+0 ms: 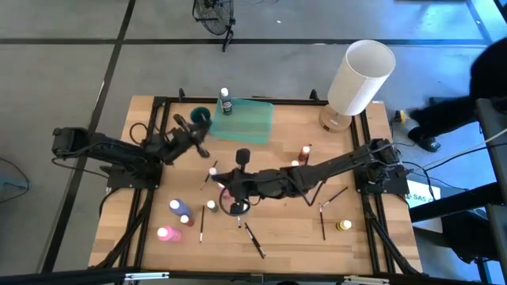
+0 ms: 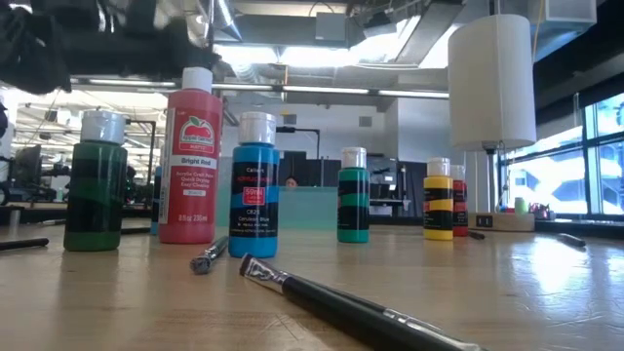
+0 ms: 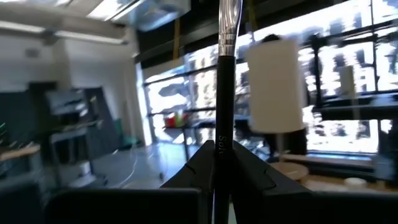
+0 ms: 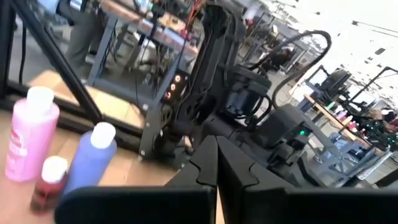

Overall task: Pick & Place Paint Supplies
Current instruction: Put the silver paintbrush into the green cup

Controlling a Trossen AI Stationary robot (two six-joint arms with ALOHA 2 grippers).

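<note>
My left gripper (image 3: 222,163) was clamped on a thin paintbrush (image 3: 224,81), held above the worktop (image 1: 293,237) near its far left part, just beside the green tray (image 1: 252,120) at the far edge; my right gripper (image 4: 216,163) had its fingers together and empty, over the middle; bottles (image 1: 176,207) stood near the left front corner, with brushes (image 1: 253,237) lying along the front edge; the white lamp (image 1: 358,77) occupied the far right corner.

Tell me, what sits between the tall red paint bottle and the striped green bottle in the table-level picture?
In the low view, a blue bottle with a white cap stands between the red bottle and the striped green bottle. A brush lies before it.
</note>
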